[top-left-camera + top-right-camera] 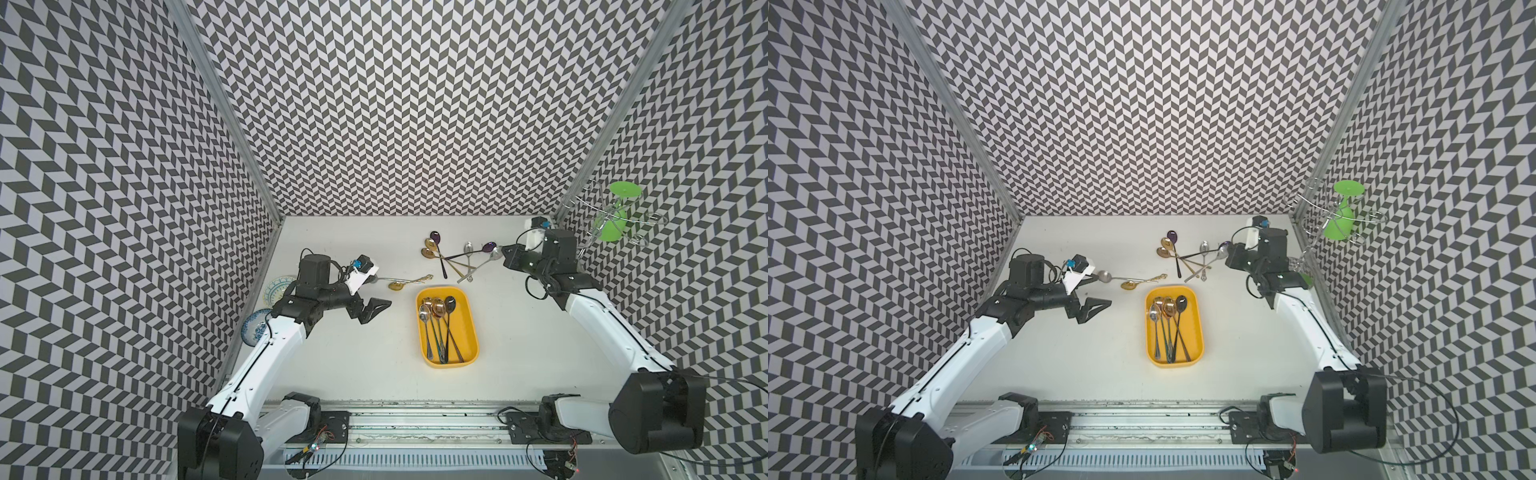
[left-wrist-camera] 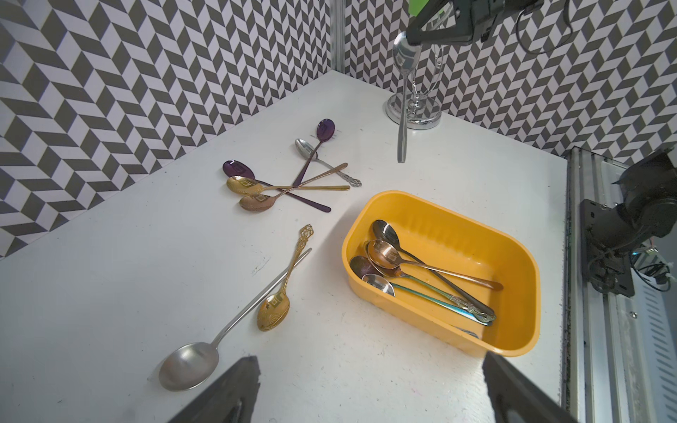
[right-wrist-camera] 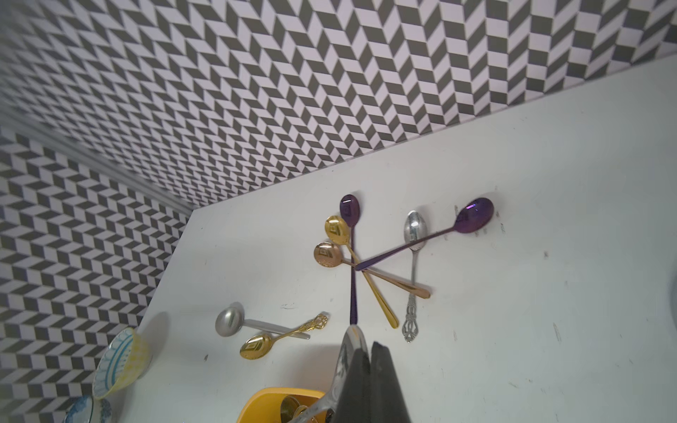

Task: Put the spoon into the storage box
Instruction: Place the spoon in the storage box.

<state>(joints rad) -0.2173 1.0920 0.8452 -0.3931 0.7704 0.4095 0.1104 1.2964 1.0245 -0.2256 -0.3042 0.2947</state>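
My right gripper (image 1: 504, 252) (image 1: 1227, 253) (image 3: 369, 353) is shut on a silver spoon (image 1: 483, 263) (image 2: 403, 106) (image 3: 347, 351), pinched at the bowl. The spoon hangs handle-down above the back right of the table. The storage box (image 1: 468, 330) (image 1: 1197, 332) (image 2: 458, 234) (image 3: 263, 406), a yellow tray, sits mid-table with several spoons (image 1: 438, 324) lying in it. My left gripper (image 1: 372, 294) (image 1: 1094, 296) (image 2: 370, 397) hovers open and empty left of the box. Close beside it lie a gold spoon (image 2: 273, 311) and a large silver spoon (image 2: 190, 364).
A pile of several purple, gold and silver spoons (image 1: 449, 257) (image 3: 366, 256) lies behind the box. Two patterned bowls stand at the left wall. A wire rack with a green glass (image 1: 615, 220) stands in the back right corner.
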